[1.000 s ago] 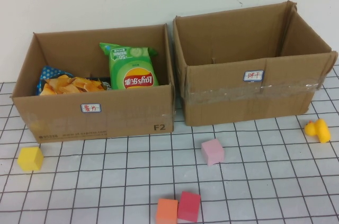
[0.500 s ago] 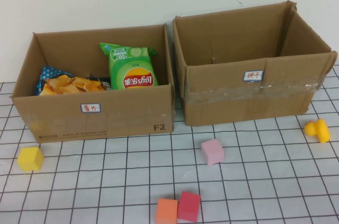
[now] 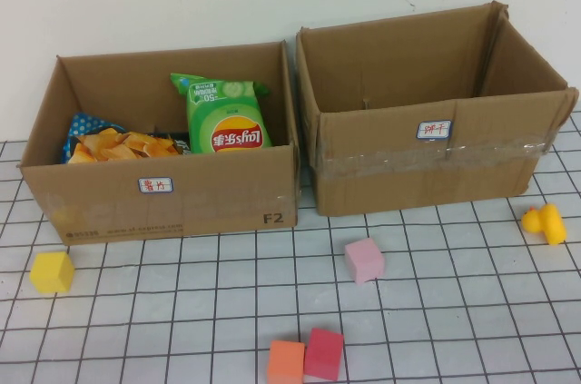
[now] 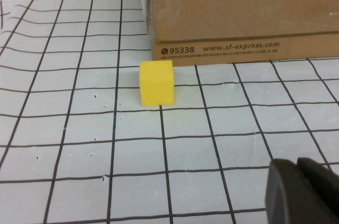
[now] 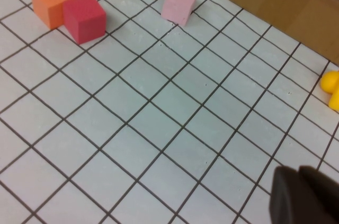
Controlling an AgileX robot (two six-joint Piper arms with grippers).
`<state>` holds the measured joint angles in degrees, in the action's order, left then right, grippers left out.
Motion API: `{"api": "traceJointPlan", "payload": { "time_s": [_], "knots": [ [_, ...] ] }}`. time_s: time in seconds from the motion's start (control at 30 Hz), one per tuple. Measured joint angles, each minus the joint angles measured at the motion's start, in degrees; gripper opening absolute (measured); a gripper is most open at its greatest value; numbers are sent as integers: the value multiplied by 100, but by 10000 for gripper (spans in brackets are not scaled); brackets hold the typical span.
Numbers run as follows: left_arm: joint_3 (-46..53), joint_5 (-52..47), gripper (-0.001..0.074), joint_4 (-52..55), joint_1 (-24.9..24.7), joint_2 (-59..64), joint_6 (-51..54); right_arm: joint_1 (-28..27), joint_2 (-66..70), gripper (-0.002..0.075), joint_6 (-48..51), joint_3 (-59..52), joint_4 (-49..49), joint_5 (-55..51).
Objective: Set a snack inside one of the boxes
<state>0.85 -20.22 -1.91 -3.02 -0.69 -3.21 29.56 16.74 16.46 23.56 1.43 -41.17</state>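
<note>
Chips bag (image 3: 227, 116) inside left box (image 3: 163, 193); left claw (image 4: 304, 192), right claw (image 5: 304, 195) well apart.

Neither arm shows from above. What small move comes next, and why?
Probably none: hold. The green chip bag and a second chip bag already sit in the left box; only toy blocks and a duck lie outside. The left gripper is up in the air, well short of the yellow cube, the right gripper over the mat.
</note>
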Motion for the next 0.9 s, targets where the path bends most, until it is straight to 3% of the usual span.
{"api": "traceJointPlan", "payload": {
  "time_s": [0.17, 0.57, 0.73, 0.9],
  "knots": [
    [0, 0, -1, 0, 0, 0, 0, -179, -350, 1, 0, 0, -105, -34],
    [0, 0, -1, 0, 0, 0, 0, -2283, -983, 1, 0, 0, -259, -169],
    [0, 2, -1, 0, 0, 0, 11, -2424, -983, 1, 24, -138, 13, 51],
    [0, 2, -1, 0, 0, 0, 11, -2437, -1018, 1, 46, -900, 200, 1574]
  ]
}}
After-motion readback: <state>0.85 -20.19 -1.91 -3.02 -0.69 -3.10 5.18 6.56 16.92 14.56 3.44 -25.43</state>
